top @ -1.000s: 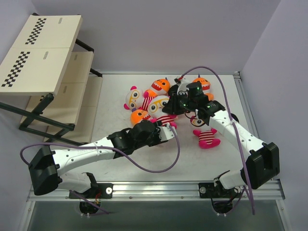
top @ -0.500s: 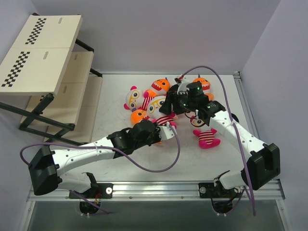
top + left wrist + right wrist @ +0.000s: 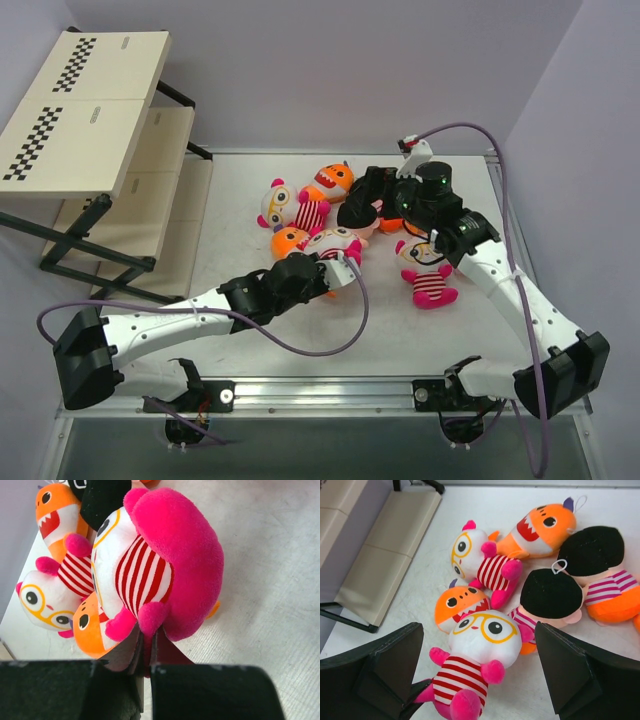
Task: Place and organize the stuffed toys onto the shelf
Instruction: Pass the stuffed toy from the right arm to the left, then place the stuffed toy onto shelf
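Note:
Several stuffed toys lie bunched mid-table. My left gripper (image 3: pixel 340 268) (image 3: pixel 146 636) is shut on the pink foot of a pink-and-white striped goggle-eyed doll (image 3: pixel 335 243) (image 3: pixel 165 565) (image 3: pixel 480 640). That doll lies against an orange shark (image 3: pixel 290 240) (image 3: pixel 455 610). My right gripper (image 3: pixel 368 200) (image 3: pixel 480 672) hangs wide open above the pile, holding nothing, with this doll seen between its fingers (image 3: pixel 395 665). Two black-headed dolls (image 3: pixel 555 592) (image 3: pixel 592 550) lie right of it, partly hidden under the gripper in the top view. The shelf (image 3: pixel 90 110) stands at far left.
A second goggle-eyed doll (image 3: pixel 280 205) (image 3: pixel 470 550) and another orange shark (image 3: pixel 333 180) (image 3: pixel 540 527) lie farther back. A third striped doll (image 3: pixel 428 275) lies alone beside the right arm. The shelf's lowest board (image 3: pixel 390 545) reaches the table's left edge.
My left gripper shut on the striped doll's foot and drew it a little nearer. My right gripper opened wide and rose back to the right, off the pile.

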